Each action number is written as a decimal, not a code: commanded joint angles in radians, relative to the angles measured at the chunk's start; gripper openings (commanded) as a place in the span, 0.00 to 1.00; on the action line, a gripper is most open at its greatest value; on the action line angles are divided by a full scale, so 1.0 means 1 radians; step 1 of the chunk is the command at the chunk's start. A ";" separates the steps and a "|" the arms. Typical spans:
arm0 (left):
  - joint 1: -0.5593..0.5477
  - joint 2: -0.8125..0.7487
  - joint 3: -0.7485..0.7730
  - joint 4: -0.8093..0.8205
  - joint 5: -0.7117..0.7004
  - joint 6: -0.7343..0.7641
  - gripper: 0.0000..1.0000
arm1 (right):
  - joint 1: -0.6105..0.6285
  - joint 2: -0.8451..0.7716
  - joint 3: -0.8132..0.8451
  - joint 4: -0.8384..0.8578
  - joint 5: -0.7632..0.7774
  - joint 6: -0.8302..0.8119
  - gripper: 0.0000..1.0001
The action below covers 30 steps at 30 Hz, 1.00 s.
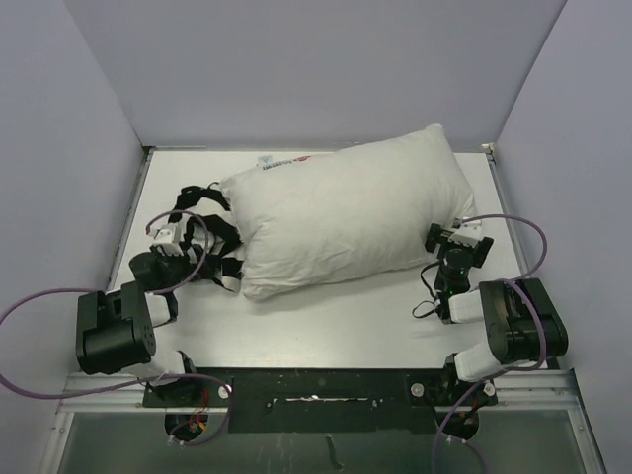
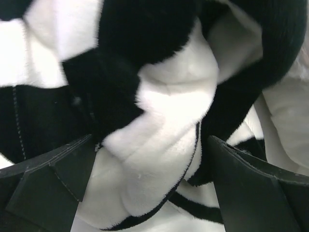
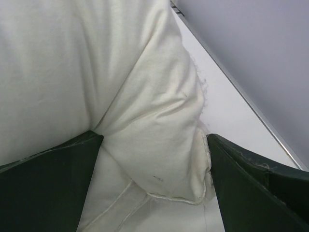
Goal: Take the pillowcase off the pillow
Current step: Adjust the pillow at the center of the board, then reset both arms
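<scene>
The plain white pillow [image 1: 346,217] lies bare across the middle of the table, its printed label [image 1: 281,161] at the far left edge. The black and white striped pillowcase [image 1: 219,240] lies crumpled against the pillow's left end. My left gripper [image 1: 190,233] is at that heap. In the left wrist view its jaws [image 2: 149,164] stand wide apart with folds of the pillowcase [image 2: 164,111] between them. My right gripper [image 1: 456,229] is at the pillow's near right corner. In the right wrist view its jaws [image 3: 154,159] stand wide apart around that corner [image 3: 154,130].
The white table [image 1: 346,316] is closed in by grey walls at the left [image 1: 59,148], back [image 1: 316,69] and right [image 1: 583,148]. The arm bases and purple cables [image 1: 39,296] sit along the near edge.
</scene>
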 commanded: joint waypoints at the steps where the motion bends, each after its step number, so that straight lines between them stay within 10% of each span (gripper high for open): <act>1: -0.078 0.078 -0.078 0.378 -0.108 0.042 0.98 | 0.136 0.116 -0.034 0.119 -0.086 -0.183 0.98; 4: -0.163 0.201 -0.115 0.604 -0.185 0.102 0.98 | 0.154 0.207 -0.051 0.271 -0.110 -0.237 0.98; 11: -0.288 0.131 0.076 0.127 -0.461 0.138 0.98 | 0.027 0.146 0.140 -0.197 -0.219 -0.078 0.98; 30: -0.266 0.138 0.062 0.171 -0.426 0.133 0.98 | 0.026 0.139 0.121 -0.166 -0.214 -0.091 0.98</act>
